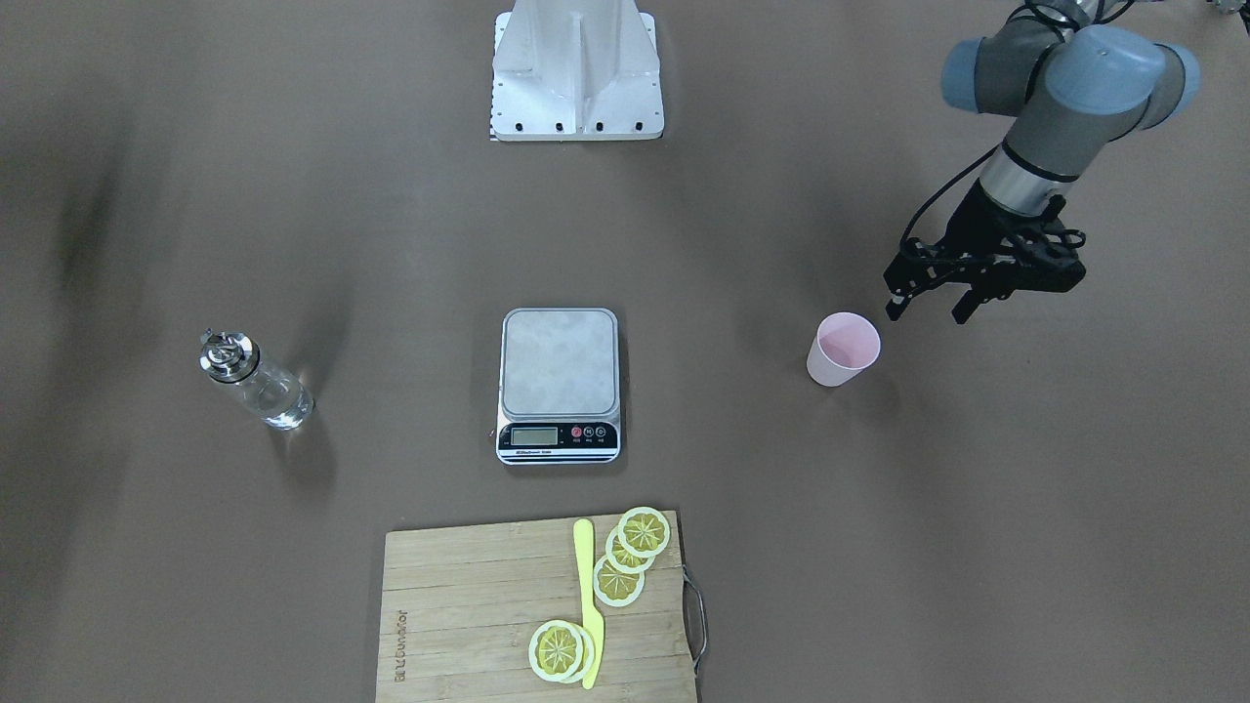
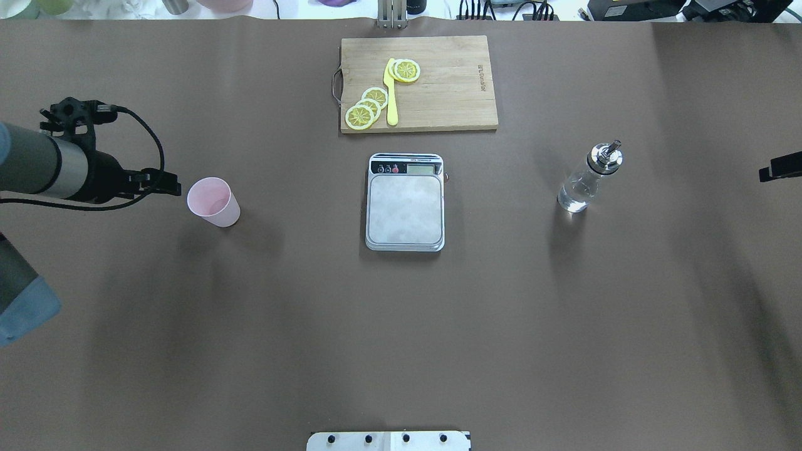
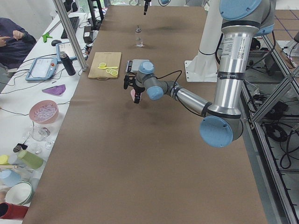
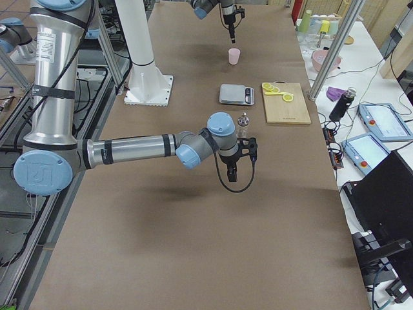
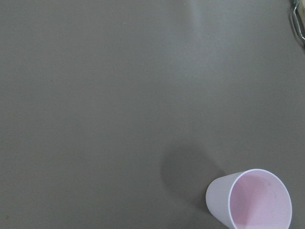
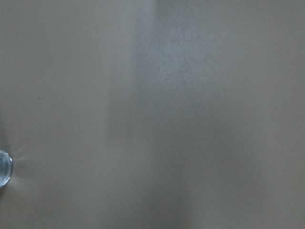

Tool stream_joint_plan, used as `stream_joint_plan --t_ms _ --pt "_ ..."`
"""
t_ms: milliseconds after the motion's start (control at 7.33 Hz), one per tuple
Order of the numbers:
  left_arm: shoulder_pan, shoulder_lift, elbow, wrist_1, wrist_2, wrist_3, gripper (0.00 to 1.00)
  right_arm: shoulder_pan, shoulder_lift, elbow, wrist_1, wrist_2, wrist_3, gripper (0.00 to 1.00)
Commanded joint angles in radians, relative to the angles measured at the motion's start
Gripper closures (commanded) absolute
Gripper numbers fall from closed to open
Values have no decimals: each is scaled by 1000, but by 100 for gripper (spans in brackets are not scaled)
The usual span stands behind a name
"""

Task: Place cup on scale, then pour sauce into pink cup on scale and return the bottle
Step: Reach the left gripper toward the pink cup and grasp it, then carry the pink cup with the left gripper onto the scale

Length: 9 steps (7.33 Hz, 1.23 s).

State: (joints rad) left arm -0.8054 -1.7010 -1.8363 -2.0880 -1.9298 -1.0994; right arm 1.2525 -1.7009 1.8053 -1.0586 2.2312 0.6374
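The front-facing view shows the left gripper point(image 1: 928, 310) with its 2 fingers spread apart, just beside the pink cup point(image 1: 844, 349) and not touching it. The overhead view shows that gripper only side-on. The cup stands upright on the table point(image 1: 879, 547), well apart from the scale point(image 1: 560, 386). The bottle point(image 1: 256, 381) of clear sauce point(image 1: 278, 400) stands upright on the scale's other side. Only the right side view shows the right gripper point(image 4: 232, 173) whole, hanging near the bottle. I cannot tell whether its fingers are apart.
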Motion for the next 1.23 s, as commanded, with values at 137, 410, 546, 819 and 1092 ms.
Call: stream_joint_plan --t_ms 137,410,546,819,1092 --pt "38 -60 52 25 40 -4 52 -1 0 0 0 -1 -2 0" --pt "54 -66 58 25 40 -7 72 -1 1 -1 0 -1 -4 0" --pt "55 -71 58 26 41 -8 87 -1 1 -1 0 -1 -4 0" --pt "55 -71 55 26 45 -10 100 -1 3 -3 0 -2 -4 0" --pt "52 -74 36 32 45 -11 100 -1 3 -6 0 -4 -5 0"
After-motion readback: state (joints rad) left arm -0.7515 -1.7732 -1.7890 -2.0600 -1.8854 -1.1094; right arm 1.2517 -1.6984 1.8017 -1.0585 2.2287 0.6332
